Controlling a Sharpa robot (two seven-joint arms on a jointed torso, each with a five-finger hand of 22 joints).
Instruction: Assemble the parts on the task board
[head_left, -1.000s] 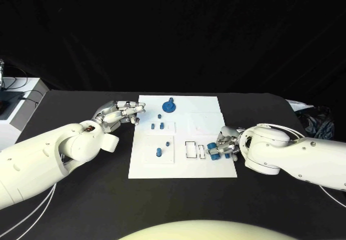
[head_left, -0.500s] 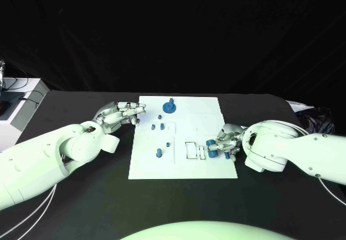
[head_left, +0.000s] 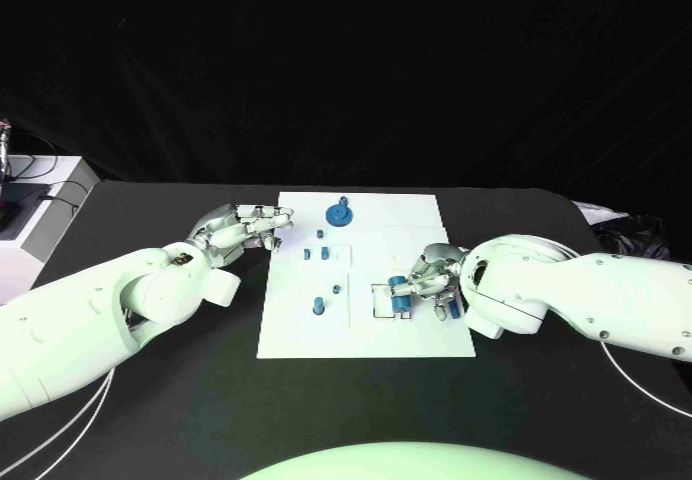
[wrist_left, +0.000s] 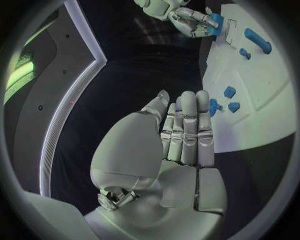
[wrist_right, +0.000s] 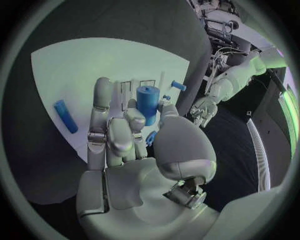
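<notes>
Carrying a blue cylinder (wrist_right: 148, 103), our right hand (head_left: 427, 285) has it pinched between thumb and fingers just above the outlined rectangular slots (head_left: 381, 300) near the front of the task board (head_left: 404, 215), so we judge the insertion is close but not yet made. Over on the other side, our left hand (head_left: 242, 226) sits at the board's left edge with its fingers together and nearly straight, holding nothing that we can see. As for progress, we count a blue disc part (head_left: 339, 212) standing near the far edge, a few small pegs (head_left: 325, 249) in the middle section and another peg (head_left: 317, 305) nearer us, all apparently seated, though we can't tell which sockets remain unfilled. One more blue rod (wrist_right: 65, 116) lies loose on the board beside our right hand, so we reckon at least that piece is left after this one. Nothing stands between the cylinder and the slots and our own fingers leave the left outline mostly clear.
</notes>
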